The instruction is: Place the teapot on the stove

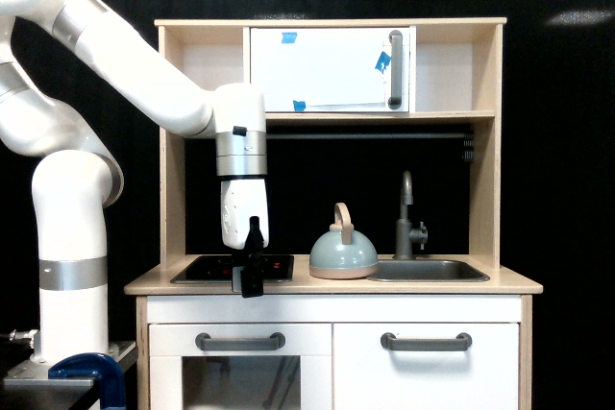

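Teapot point(343, 254) on counter point(423, 284) between stove point(216, 267) and sink point(428, 270), faucet point(407, 221) behind, gripper point(251, 280) over stove's near edge, jaw opening indiscernible.

You see a glossy white tubular robot arm point(115, 55) with silver joint bands, ending in a slim black gripper point(252, 276).

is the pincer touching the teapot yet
Apart. The exterior view shows the pincer over the stove, with bare counter between it and the teapot.
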`<state>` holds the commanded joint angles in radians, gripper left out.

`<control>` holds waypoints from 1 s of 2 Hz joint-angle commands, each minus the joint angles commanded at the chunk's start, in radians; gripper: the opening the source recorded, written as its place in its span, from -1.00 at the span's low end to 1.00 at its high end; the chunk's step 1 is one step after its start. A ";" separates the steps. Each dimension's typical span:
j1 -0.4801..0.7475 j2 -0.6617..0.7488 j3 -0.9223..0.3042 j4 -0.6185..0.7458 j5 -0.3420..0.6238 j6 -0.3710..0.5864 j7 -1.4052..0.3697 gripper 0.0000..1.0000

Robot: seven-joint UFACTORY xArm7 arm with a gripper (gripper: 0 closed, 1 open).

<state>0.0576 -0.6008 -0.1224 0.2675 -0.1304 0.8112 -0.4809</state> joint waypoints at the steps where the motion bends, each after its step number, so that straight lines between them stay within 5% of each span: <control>1: 0.247 0.228 -0.224 0.262 0.210 0.002 -0.594 1.00; 2: 0.341 0.550 -0.291 0.629 0.501 0.251 -1.392 1.00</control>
<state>0.3988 -0.0510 -0.4134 0.8966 0.3702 1.0620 -1.8729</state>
